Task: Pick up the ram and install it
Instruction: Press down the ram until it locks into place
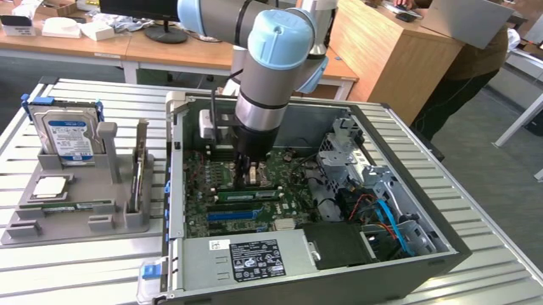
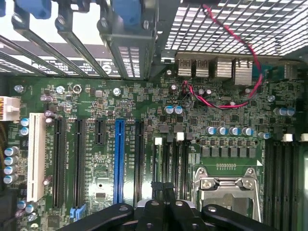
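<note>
The long, thin green circuit-board ram stick [image 1: 248, 193] is lying seated along a slot on the green motherboard [image 1: 222, 219] inside the open grey computer case [image 1: 407, 251]; the black end effector [image 1: 246, 176] is standing just above it with its fingers closed together, gripping nothing, and whether it is touching the stick is unclear; the case is sitting on the slatted metal bench [image 1: 500, 254], beside a grey parts holder [image 1: 63, 213] carrying a blue-labelled hard drive [image 1: 66, 135].
</note>
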Tool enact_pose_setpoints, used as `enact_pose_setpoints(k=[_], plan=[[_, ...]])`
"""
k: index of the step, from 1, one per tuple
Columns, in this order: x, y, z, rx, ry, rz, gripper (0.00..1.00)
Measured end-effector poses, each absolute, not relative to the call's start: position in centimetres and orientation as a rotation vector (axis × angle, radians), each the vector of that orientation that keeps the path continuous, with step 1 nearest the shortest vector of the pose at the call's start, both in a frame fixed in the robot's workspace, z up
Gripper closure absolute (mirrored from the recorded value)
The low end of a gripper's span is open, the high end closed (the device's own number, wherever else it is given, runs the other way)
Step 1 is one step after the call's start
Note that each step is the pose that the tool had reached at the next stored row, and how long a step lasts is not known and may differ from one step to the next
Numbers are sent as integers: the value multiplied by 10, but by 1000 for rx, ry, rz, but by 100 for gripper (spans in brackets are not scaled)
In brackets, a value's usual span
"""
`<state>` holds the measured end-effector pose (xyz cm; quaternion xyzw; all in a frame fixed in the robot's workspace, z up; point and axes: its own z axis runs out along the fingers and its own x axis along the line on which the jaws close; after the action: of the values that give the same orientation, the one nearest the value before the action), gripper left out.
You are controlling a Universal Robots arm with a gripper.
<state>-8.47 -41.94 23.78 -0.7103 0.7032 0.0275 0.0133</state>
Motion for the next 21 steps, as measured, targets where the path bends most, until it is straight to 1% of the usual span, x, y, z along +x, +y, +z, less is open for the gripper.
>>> enact_pose_setpoints(k=[21], plan=[[-84, -419, 297, -2213, 2191, 88, 90]])
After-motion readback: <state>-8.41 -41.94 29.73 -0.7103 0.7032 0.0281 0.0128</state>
